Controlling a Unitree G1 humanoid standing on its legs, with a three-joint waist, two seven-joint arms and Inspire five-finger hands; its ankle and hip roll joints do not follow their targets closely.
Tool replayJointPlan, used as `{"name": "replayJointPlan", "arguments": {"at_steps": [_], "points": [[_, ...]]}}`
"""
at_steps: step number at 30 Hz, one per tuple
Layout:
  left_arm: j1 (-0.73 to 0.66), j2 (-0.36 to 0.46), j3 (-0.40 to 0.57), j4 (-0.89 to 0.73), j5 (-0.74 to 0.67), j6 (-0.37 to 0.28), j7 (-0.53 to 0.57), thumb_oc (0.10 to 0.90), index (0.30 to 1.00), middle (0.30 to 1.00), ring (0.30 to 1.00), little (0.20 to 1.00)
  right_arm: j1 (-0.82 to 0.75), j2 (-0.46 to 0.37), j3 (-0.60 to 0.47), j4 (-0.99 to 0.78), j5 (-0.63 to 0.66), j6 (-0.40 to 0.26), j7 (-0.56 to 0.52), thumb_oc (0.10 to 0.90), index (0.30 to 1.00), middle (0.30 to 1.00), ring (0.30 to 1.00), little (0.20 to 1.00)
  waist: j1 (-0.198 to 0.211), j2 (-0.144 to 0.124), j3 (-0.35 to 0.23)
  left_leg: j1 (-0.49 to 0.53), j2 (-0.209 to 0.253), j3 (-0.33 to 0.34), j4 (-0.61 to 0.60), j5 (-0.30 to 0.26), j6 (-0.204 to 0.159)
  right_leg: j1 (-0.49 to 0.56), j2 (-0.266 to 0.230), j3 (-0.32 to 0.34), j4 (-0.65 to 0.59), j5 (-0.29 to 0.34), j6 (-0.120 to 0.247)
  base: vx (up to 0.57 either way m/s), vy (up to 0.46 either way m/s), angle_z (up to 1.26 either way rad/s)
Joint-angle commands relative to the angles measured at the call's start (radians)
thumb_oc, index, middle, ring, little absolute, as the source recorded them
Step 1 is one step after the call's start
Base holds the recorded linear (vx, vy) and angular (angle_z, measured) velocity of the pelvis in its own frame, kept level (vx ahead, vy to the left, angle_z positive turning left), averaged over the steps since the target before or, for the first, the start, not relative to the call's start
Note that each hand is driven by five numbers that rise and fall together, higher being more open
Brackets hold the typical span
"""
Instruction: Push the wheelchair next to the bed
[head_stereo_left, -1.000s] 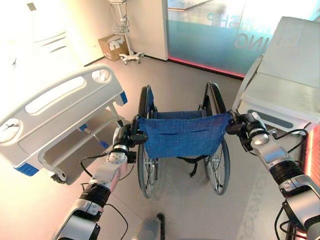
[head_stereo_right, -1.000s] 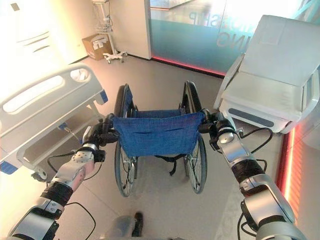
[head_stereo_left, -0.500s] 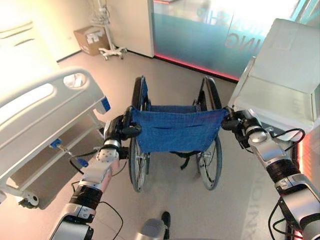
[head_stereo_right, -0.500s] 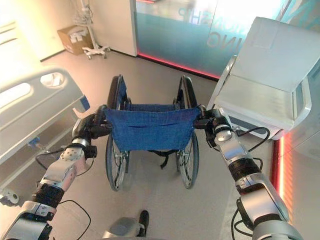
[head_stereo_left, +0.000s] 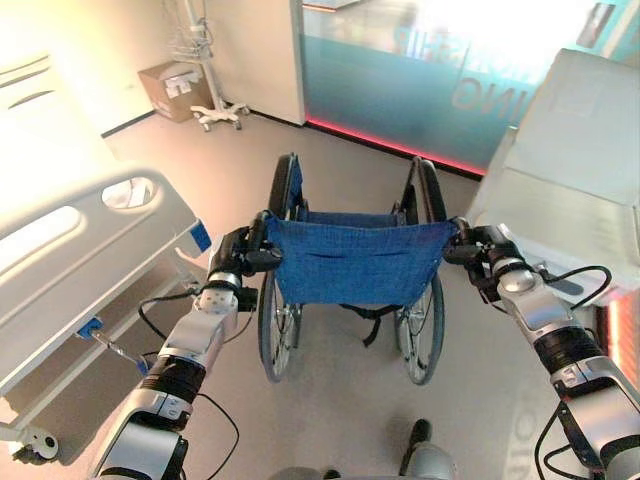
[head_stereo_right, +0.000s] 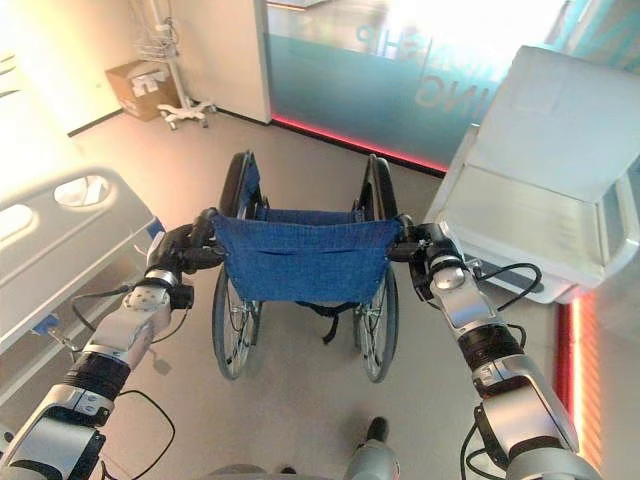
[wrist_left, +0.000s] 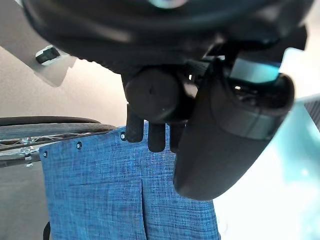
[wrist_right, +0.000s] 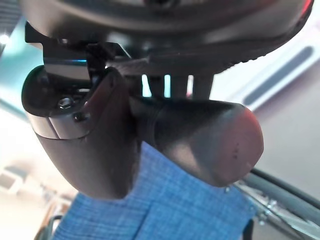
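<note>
- My left hand is curled round the left push handle of the wheelchair; my right hand wraps the right push handle.
- The wheelchair stands on the floor in front of me, the bed off to my left (a white padded chair sits close on the right).
- I judge it rolls easily but is heavy to steer, and its blue back is soft cloth, so the rigid handles are where to hold.
</note>
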Motion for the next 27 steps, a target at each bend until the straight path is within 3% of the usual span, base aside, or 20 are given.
{"name": "replayJointPlan", "arguments": {"at_steps": [1,3,4,5,6,7,8,9,10,11,13,14,16,19,21,22,24,25,27], "points": [[0.152,0.081,-0.013,0.029,0.102,0.010,-0.043,0.400,0.300,0.300,0.300,0.300,-0.004,-0.169,0.069,-0.034,-0.144,-0.115,0.114,0.400,0.300,0.300,0.300,0.300,0.040,-0.022,-0.009,-0.069,0.159,0.083,0.224,-0.086,-0.090,0.000,0.007,-0.066,0.005,0.007,0.003,0.39,-0.323,0.42],[0.162,0.074,-0.007,0.024,0.101,0.010,-0.036,0.400,0.300,0.300,0.300,0.300,-0.008,-0.180,0.076,-0.022,-0.152,-0.136,0.121,0.400,0.300,0.300,0.300,0.300,0.036,-0.023,-0.018,-0.064,0.181,0.087,0.258,-0.060,-0.100,0.008,0.029,-0.074,0.001,-0.009,-0.019,0.32,-0.266,0.42],[0.174,0.062,-0.011,0.023,0.095,0.001,-0.023,0.400,0.300,0.300,0.300,0.300,-0.018,-0.194,0.086,-0.004,-0.161,-0.156,0.130,0.400,0.300,0.300,0.300,0.300,0.034,-0.019,-0.033,-0.060,0.213,0.109,0.321,0.012,-0.124,0.026,0.058,-0.108,-0.005,-0.039,-0.057,0.24,-0.203,0.27],[0.174,0.062,-0.011,0.023,0.095,0.001,-0.023,0.400,0.300,0.300,0.300,0.300,-0.018,-0.194,0.086,-0.004,-0.161,-0.156,0.130,0.400,0.300,0.300,0.300,0.300,0.034,-0.019,-0.033,-0.060,0.213,0.109,0.321,0.012,-0.124,0.026,0.058,-0.108,-0.005,-0.039,-0.057,0.38,-0.302,0.31],[0.180,0.053,-0.019,0.023,0.090,-0.003,-0.018,0.400,0.300,0.300,0.300,0.300,-0.026,-0.209,0.095,0.014,-0.165,-0.170,0.134,0.400,0.300,0.300,0.300,0.300,0.044,-0.006,-0.038,-0.093,0.240,0.122,0.414,0.058,-0.154,0.075,0.100,-0.135,-0.016,-0.087,-0.083,0.27,-0.205,0.35],[0.181,0.051,-0.022,0.024,0.090,-0.002,-0.016,0.400,0.300,0.300,0.300,0.300,-0.028,-0.213,0.098,0.018,-0.164,-0.174,0.135,0.400,0.300,0.300,0.300,0.300,0.046,-0.006,-0.037,-0.105,0.242,0.125,0.431,0.068,-0.158,0.084,0.106,-0.141,-0.019,-0.094,-0.089,0.42,-0.347,0.48],[0.181,0.047,-0.036,0.032,0.097,-0.013,-0.030,0.400,0.300,0.300,0.300,0.300,-0.029,-0.219,0.097,0.027,-0.157,-0.164,0.125,0.400,0.300,0.300,0.300,0.300,0.060,-0.009,-0.017,-0.190,0.245,0.139,0.477,0.099,-0.163,0.134,0.123,-0.153,-0.037,-0.107,-0.106,0.31,-0.249,0.40],[0.179,0.042,-0.042,0.039,0.102,-0.020,-0.034,0.400,0.300,0.300,0.300,0.300,-0.037,-0.219,0.100,0.045,-0.154,-0.167,0.123,0.400,0.300,0.300,0.300,0.300,0.074,-0.009,-0.001,-0.232,0.221,0.131,0.476,0.094,-0.159,0.164,0.132,-0.148,-0.047,-0.110,-0.106,0.31,-0.239,0.28],[0.180,0.039,-0.043,0.044,0.107,-0.030,-0.035,0.400,0.300,0.300,0.300,0.300,-0.054,-0.210,0.107,0.070,-0.157,-0.176,0.120,0.400,0.300,0.300,0.300,0.300,0.087,-0.012,0.014,-0.262,0.180,0.141,0.423,0.111,-0.141,0.182,0.135,-0.148,-0.063,-0.097,-0.106,0.16,-0.097,0.10],[0.180,0.039,-0.043,0.045,0.107,-0.030,-0.035,0.400,0.300,0.300,0.300,0.300,-0.055,-0.210,0.107,0.071,-0.157,-0.177,0.120,0.400,0.300,0.300,0.300,0.300,0.087,-0.013,0.015,-0.259,0.179,0.142,0.421,0.113,-0.141,0.184,0.134,-0.147,-0.063,-0.097,-0.105,0.26,-0.095,0.04],[0.192,0.035,-0.040,0.034,0.116,-0.031,-0.033,0.400,0.300,0.300,0.300,0.300,-0.090,-0.165,0.123,0.109,-0.174,-0.170,0.113,0.400,0.300,0.300,0.300,0.300,0.122,0.013,0.034,-0.314,0.145,0.180,0.243,0.180,-0.146,0.254,0.186,-0.135,-0.100,-0.117,-0.102,0.36,-0.092,0.02],[0.193,0.035,-0.041,0.031,0.116,-0.030,-0.031,0.400,0.300,0.300,0.300,0.300,-0.091,-0.159,0.125,0.109,-0.175,-0.167,0.111,0.400,0.300,0.300,0.300,0.300,0.127,0.017,0.035,-0.325,0.141,0.181,0.213,0.197,-0.150,0.261,0.193,-0.133,-0.104,-0.119,-0.102,0.42,-0.064,0.00],[0.212,0.038,-0.039,0.015,0.126,-0.037,-0.032,0.400,0.300,0.300,0.300,0.300,-0.096,-0.137,0.132,0.122,-0.166,-0.171,0.105,0.400,0.300,0.300,0.300,0.300,0.159,0.047,0.035,-0.383,0.137,0.162,0.030,0.310,-0.174,0.304,0.238,-0.105,-0.123,-0.133,-0.105,0.51,-0.032,-0.11],[0.239,0.045,-0.024,-0.006,0.133,-0.039,-0.036,0.400,0.300,0.300,0.300,0.300,-0.098,-0.126,0.132,0.138,-0.163,-0.194,0.117,0.400,0.300,0.300,0.300,0.300,0.182,0.060,0.028,-0.390,0.134,0.146,-0.060,0.361,-0.181,0.331,0.251,-0.095,-0.124,-0.149,-0.105,0.40,0.006,-0.32],[0.253,0.054,-0.005,-0.012,0.139,-0.048,-0.051,0.400,0.300,0.300,0.300,0.300,-0.102,-0.125,0.133,0.149,-0.163,-0.213,0.131,0.400,0.300,0.300,0.300,0.300,0.186,0.059,0.018,-0.375,0.128,0.175,-0.050,0.329,-0.177,0.343,0.248,-0.103,-0.087,-0.198,-0.106,0.51,0.073,-0.28],[0.259,0.061,0.001,-0.013,0.133,-0.039,-0.055,0.400,0.300,0.300,0.300,0.300,-0.093,-0.115,0.128,0.152,-0.148,-0.210,0.137,0.400,0.300,0.300,0.300,0.300,0.189,0.048,0.010,-0.370,0.103,0.189,0.008,0.259,-0.148,0.347,0.238,-0.103,-0.045,-0.231,-0.103,0.52,0.089,-0.36],[0.265,0.066,0.005,-0.011,0.118,-0.040,-0.055,0.400,0.300,0.300,0.300,0.300,-0.072,-0.097,0.125,0.139,-0.159,-0.202,0.145,0.400,0.300,0.300,0.300,0.300,0.201,0.033,0.001,-0.387,0.092,0.194,0.076,0.198,-0.116,0.363,0.224,-0.104,0.007,-0.266,-0.099,0.46,0.082,-0.34],[0.266,0.065,0.010,-0.010,0.123,-0.039,-0.059,0.400,0.300,0.300,0.300,0.300,-0.066,-0.094,0.124,0.138,-0.158,-0.201,0.146,0.400,0.300,0.300,0.300,0.300,0.203,0.030,-0.005,-0.376,0.091,0.208,0.080,0.172,-0.097,0.362,0.212,-0.111,0.050,-0.266,-0.089,0.49,0.153,-0.28],[0.263,0.070,0.014,-0.001,0.128,-0.025,-0.068,0.400,0.300,0.300,0.300,0.300,-0.033,-0.082,0.107,0.130,-0.184,-0.215,0.154,0.400,0.300,0.300,0.300,0.300,0.210,0.015,-0.026,-0.339,0.070,0.228,0.060,0.134,-0.048,0.360,0.157,-0.146,0.213,-0.227,-0.034,0.43,0.164,-0.21]]}}
